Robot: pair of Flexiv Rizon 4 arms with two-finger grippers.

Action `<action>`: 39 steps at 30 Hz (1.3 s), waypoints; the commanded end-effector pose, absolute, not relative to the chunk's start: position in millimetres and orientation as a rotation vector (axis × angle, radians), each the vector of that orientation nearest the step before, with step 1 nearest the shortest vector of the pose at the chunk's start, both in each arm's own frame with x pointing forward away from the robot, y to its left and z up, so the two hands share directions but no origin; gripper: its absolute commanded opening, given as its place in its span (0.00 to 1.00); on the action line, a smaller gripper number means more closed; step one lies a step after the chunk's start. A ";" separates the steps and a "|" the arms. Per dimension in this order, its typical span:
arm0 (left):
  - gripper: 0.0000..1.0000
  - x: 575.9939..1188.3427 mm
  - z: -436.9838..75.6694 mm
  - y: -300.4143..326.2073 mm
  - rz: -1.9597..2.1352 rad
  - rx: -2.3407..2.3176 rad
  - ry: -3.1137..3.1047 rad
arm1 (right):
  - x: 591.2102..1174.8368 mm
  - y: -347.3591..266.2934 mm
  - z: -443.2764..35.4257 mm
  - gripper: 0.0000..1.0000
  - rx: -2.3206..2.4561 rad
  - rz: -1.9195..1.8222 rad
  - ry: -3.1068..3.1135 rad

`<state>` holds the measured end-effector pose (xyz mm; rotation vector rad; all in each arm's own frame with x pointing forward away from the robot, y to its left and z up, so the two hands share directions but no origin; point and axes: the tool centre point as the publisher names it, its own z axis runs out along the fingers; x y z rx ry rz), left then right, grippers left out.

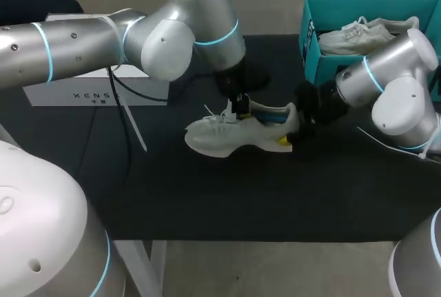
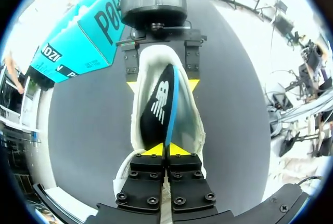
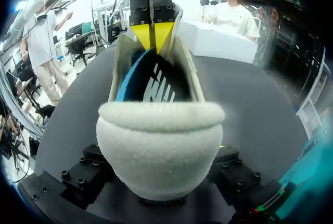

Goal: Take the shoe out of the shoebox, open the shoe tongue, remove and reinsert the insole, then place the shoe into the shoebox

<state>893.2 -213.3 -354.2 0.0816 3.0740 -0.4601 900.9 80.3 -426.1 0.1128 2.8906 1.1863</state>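
A pale grey-white shoe (image 1: 227,136) lies on the black table mat, toe toward my left side. My right gripper (image 1: 292,134) clasps its heel (image 3: 158,151) from both sides, so it is shut on the shoe. My left gripper (image 2: 166,150) hangs over the shoe's opening, its yellow tips pinched together on the upper edge of the black insole (image 2: 156,112) with a blue rim. The insole stands partly on edge inside the shoe. In the right wrist view my left gripper (image 3: 152,33) shows beyond the heel, holding the insole (image 3: 156,81).
The teal shoebox (image 1: 309,42) stands at the back right with a second pale shoe (image 1: 365,34) inside. A white box (image 1: 93,94) sits at the back left, and a black cable (image 1: 124,114) trails across the mat beside it.
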 end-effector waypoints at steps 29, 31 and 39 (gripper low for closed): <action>0.00 903.7 -320.6 -249.0 -0.869 0.186 3.017 | 901.7 81.4 -430.6 0.00 0.112 1.183 2.891; 0.00 903.2 -316.1 -252.9 -0.914 0.204 2.999 | 901.7 81.4 -430.6 0.00 0.112 1.183 2.891; 0.00 898.4 -287.7 -250.7 -1.078 0.276 2.898 | 901.7 81.4 -430.6 0.00 0.112 1.183 2.891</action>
